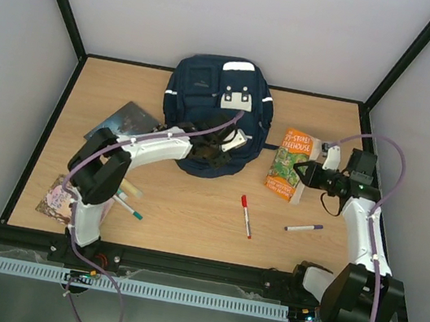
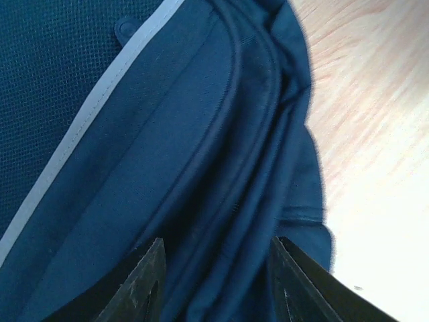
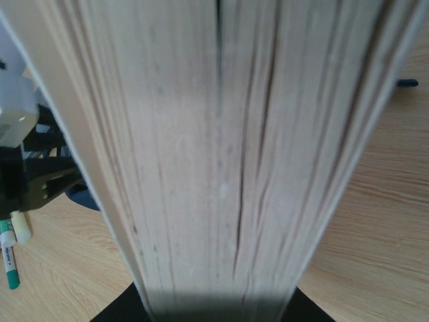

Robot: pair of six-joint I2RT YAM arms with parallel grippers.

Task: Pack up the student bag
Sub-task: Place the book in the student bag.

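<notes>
The student bag (image 1: 214,115) lies at 12 o'clock on the bench (image 1: 192,198), its white patches toward the far edge. The left gripper (image 2: 218,243) hovers at the bag's 6 o'clock edge, released, its jaws apart over the dark blue folds. The right gripper (image 1: 309,173) is clenched on the page edge of an orange book (image 1: 289,162) at the bag's 3 o'clock. A red marker (image 1: 246,216) lies at 6 o'clock, a purple pen (image 1: 303,227) at 5 o'clock, and a green marker (image 1: 129,209) at 8 o'clock. A dark book (image 1: 127,120) lies at 9 o'clock.
</notes>
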